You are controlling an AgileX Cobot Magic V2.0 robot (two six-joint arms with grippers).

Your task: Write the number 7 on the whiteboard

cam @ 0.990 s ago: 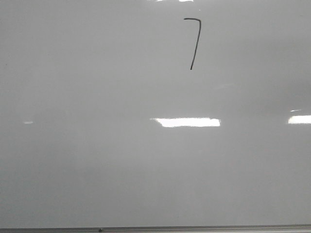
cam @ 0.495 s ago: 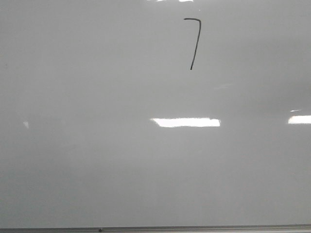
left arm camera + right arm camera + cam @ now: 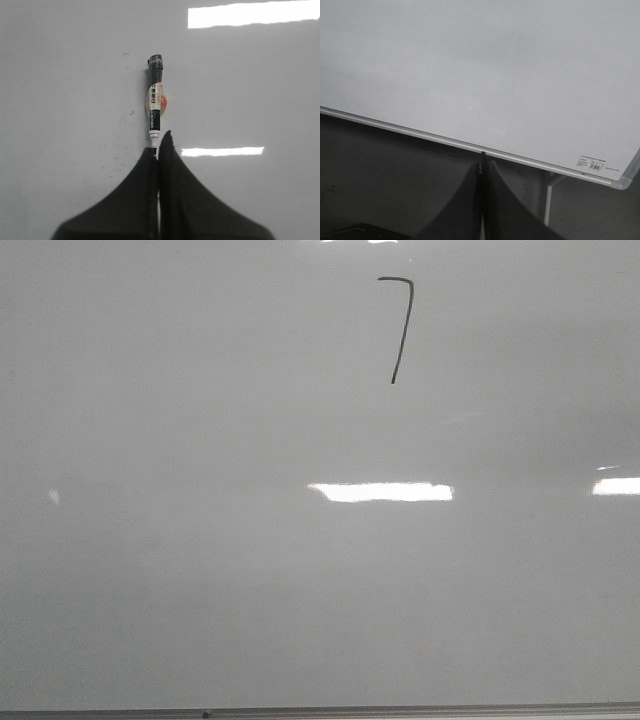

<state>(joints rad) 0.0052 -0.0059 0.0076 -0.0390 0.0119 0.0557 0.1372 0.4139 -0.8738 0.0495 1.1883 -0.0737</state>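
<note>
The number 7 (image 3: 405,328) stands in thin black marker near the top of the whiteboard (image 3: 200,570) in the front view, where neither arm shows. In the left wrist view a black-and-white marker (image 3: 155,105) lies on the whiteboard (image 3: 240,90). Its narrow end reaches just under my left gripper (image 3: 159,141), whose fingers are shut tight against each other with nothing showing between them. My right gripper (image 3: 483,157) is shut too, hanging off the board beyond its metal edge strip (image 3: 420,133).
Bright light reflections (image 3: 380,492) lie across the board. Its near edge strip (image 3: 400,711) runs along the bottom of the front view. The right wrist view shows a board corner (image 3: 626,180) with a small label (image 3: 592,162), a white leg (image 3: 547,200) and dark floor (image 3: 380,180).
A small glint at the board's left has shifted slightly. The 7 and the board look the same.
</note>
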